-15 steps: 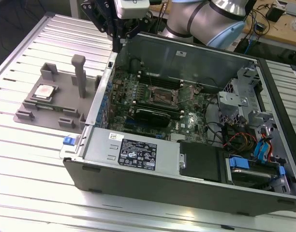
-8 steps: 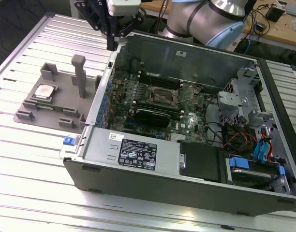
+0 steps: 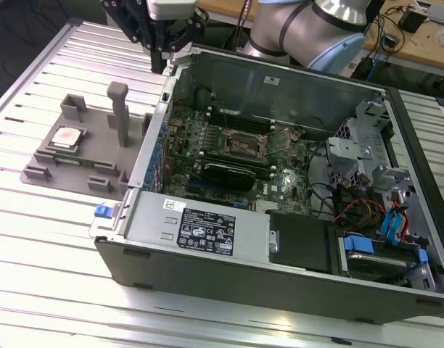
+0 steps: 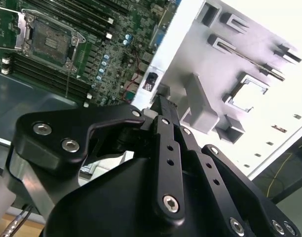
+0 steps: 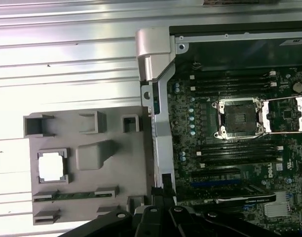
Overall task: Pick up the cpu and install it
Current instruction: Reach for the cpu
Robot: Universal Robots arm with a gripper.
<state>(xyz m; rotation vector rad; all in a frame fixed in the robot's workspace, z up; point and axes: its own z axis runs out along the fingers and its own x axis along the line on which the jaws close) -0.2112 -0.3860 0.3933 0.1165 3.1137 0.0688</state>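
One open computer case (image 3: 207,232) spans the frame's centre and right, with one grey fixture tray (image 3: 99,156) at left. One gripper (image 3: 161,65), jaws clenched on nothing, hangs upper left. One cpu (image 3: 66,138), square, silver-topped and tan-rimmed, lies flat in the tray's recess at mid-left.

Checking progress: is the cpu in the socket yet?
Out. The cpu lies in the grey tray; the socket is open and empty.

the gripper (image 3: 162,61) is cut off by the exterior view's top edge, the computer case (image 3: 207,270) by its right edge.
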